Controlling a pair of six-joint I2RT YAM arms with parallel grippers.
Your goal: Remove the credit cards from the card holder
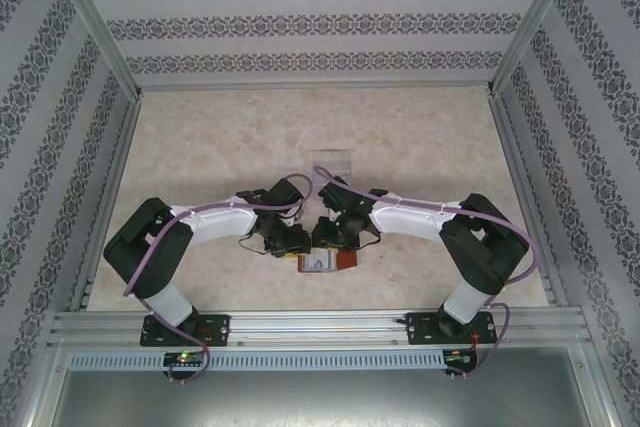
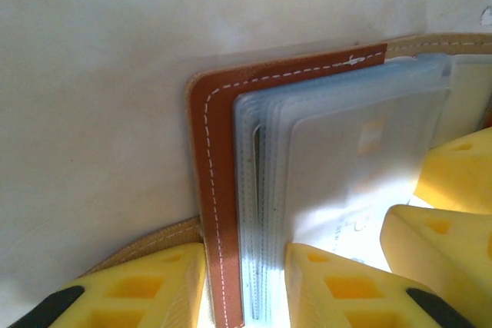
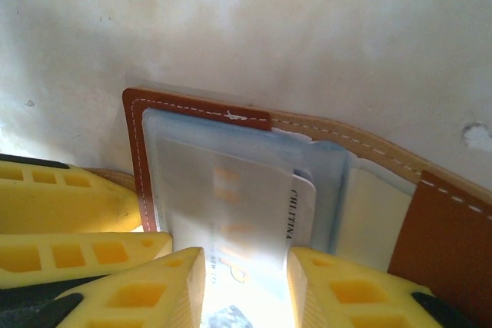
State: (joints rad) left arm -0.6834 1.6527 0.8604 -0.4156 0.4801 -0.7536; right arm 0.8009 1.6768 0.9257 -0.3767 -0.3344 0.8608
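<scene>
So the card holder (image 2: pixel 214 190) is laid open on the table (image 2: pixel 92 113), right at the tips of both grippers. The left gripper (image 2: pixel 246 278) is seen part-closed, jaws set either side of the brown cover edge and the stack of clear sleeves (image 2: pixel 257 213), but the holder isn't pinched there yet. The right gripper (image 3: pixel 244 274) is half spread with a sleeved card lying between its jaws; whether anything is actually nipped can't be told. One of the credit cards (image 3: pixel 304 205) seems to be poking out of its sleeve just ahead of the right-hand jaw. Best guess for doing this well: the holder gets pinned by the left side while only the card edge, not the plastic, is caught and drawn straight back toward the right wrist. If the sleeve gets grabbed too, the whole holder would likely be dragged along
</scene>
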